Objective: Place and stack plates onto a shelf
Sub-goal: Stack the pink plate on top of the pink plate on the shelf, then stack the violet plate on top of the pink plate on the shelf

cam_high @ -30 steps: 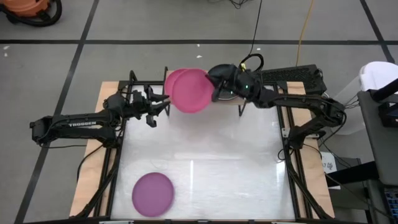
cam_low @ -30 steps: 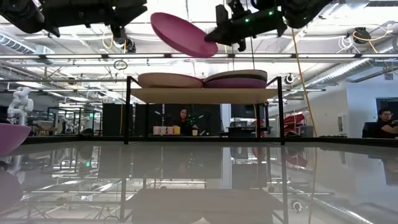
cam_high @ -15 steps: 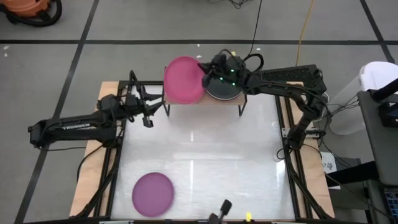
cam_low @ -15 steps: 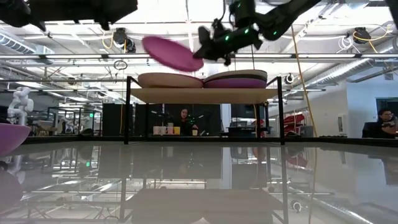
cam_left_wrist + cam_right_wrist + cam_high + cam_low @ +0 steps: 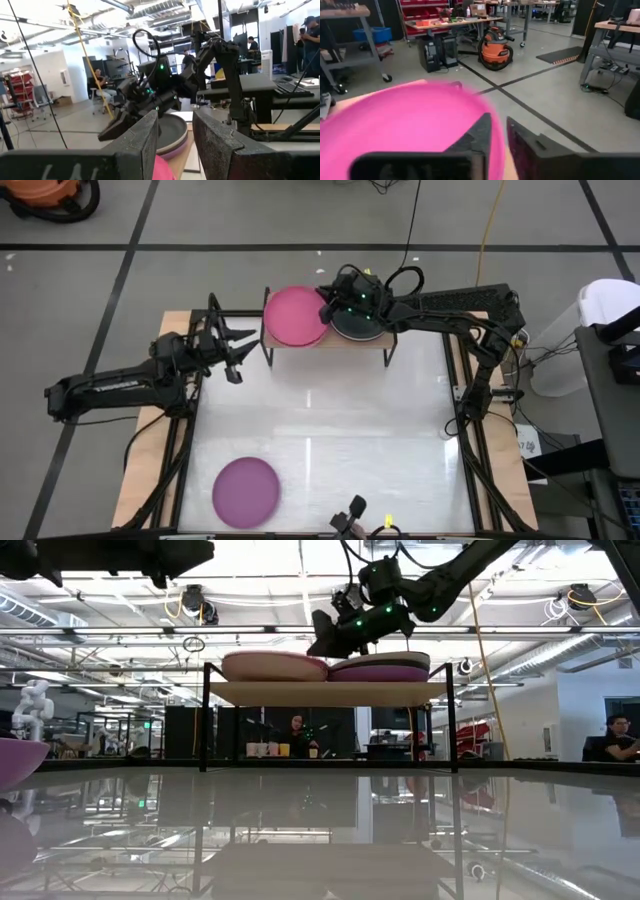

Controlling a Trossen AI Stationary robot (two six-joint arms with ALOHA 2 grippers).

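Note:
The magenta pink plate [image 5: 294, 318] lies level on top of the left stack [image 5: 272, 667] on the light-wood shelf [image 5: 325, 692]. My right gripper [image 5: 326, 306] reaches over the shelf from the right and is just opening at this plate's right rim. A dark grey plate [image 5: 358, 327] tops the right stack [image 5: 385, 667], which shows beige and purple plates below. A purple plate [image 5: 246, 491] rests flat on the table near its near left corner. My left gripper [image 5: 236, 346] hangs open in the air just left of the shelf, touching nothing. My right gripper is letting go of the pink plate's rim [image 5: 470, 112] on its right side, the two fingers [image 5: 530, 142] slightly apart and side by side. The fingers [image 5: 330, 640] come slanting down from the table's right. The plate sits level, its underside resting on the left stack.
The shelf stands on thin black legs [image 5: 206, 720] at the table's far edge. The white table top [image 5: 330, 430] lies open between the shelf and the purple plate. A small dark object [image 5: 352, 518] sits at the near edge. People sit in the room behind [image 5: 296, 732].
My right gripper has carried the pink plate toward the far left and down. The plate was tilted in the air in front of the shelf. Now it lies level on the left stack. My left gripper has drawn back a little toward the table's left.

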